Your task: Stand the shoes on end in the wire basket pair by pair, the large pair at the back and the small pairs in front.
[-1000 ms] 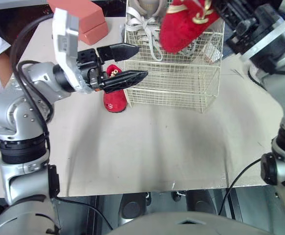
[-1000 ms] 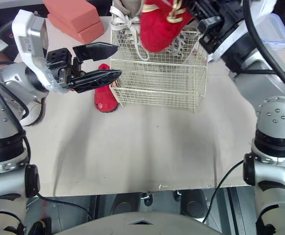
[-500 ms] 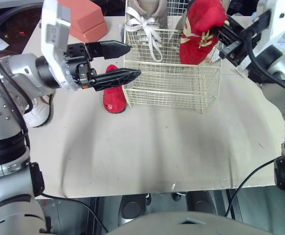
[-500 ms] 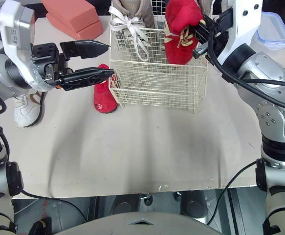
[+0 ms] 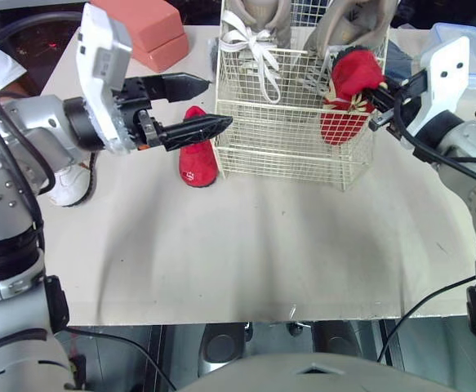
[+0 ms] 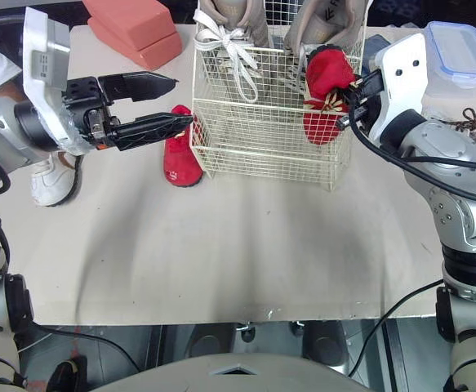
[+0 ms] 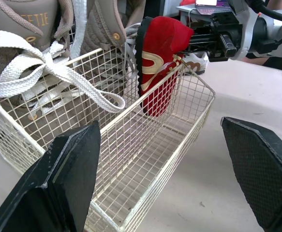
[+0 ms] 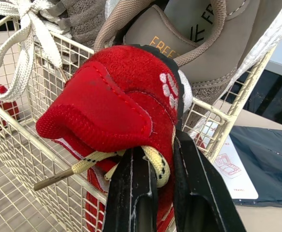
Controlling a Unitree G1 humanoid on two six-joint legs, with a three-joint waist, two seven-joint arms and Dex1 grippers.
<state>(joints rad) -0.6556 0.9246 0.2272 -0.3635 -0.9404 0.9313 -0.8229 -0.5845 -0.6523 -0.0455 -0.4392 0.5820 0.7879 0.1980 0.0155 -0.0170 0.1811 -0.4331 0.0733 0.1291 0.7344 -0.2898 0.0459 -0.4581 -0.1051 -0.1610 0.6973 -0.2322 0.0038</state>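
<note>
The right tool [image 5: 375, 106] held a red shoe [image 5: 348, 90] inside the basket [image 5: 278, 143]. The left tool [image 5: 220, 101] was wide open and empty.

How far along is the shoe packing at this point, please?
Done: the large tan sneakers stand on end at the back of the wire basket. In hand: the right gripper is shut on a small red shoe, partly inside the basket's front. Remaining: the second red shoe sits on the table beside the basket, by the open left gripper, plus a white shoe.
</note>
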